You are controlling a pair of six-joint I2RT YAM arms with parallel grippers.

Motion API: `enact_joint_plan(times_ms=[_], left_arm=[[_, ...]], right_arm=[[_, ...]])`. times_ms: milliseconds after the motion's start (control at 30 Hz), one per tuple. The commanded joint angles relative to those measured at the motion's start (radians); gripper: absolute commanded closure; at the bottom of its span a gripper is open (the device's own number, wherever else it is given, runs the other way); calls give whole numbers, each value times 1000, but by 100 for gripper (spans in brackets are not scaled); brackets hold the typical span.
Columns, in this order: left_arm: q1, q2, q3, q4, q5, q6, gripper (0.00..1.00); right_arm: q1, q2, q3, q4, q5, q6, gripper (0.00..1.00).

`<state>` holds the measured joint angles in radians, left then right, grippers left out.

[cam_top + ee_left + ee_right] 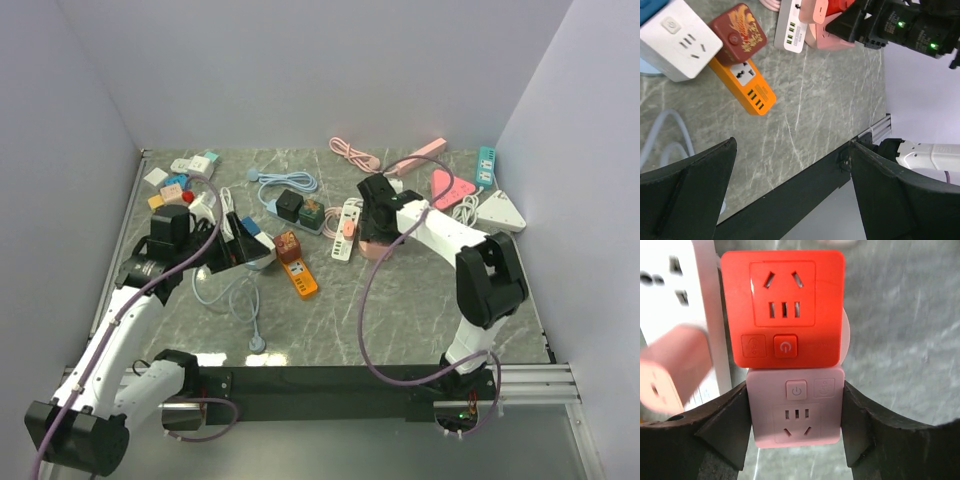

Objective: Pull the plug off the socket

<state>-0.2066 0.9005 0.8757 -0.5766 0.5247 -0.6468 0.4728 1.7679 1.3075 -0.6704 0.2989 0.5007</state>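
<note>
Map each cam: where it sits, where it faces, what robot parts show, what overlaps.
Top external: above and behind the bases, facing down at the table; both arms show.
Left wrist: on the left arm, facing down across the table; left fingers, right arm.
Right wrist: facing down on red cube and pink cube between right fingers.
Shared: orange strip in top and left wrist.

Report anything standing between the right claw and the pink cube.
Nothing visible: the pink cube sits inside the right claw, fingers at both its sides. The red cube abuts its far edge.
</note>
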Motion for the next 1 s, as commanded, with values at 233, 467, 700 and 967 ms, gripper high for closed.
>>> enact_joint_plan(times_ms=[233,467,700,967], left_arm=[[-125,58,9,135,-84,-83,1],[-154,113,66,155,-81,-94,1],[-256,156,59,308,-61,-253,0],[-399,274,54,518,-170,-579,1]], right_arm=[[-2,-387,65,-178,0,50,100],[0,-358,404,-274,-50,-46,100],[0,-355,383,-294,-20,-54,100],[90,-580,-52,118,21,-30,100]])
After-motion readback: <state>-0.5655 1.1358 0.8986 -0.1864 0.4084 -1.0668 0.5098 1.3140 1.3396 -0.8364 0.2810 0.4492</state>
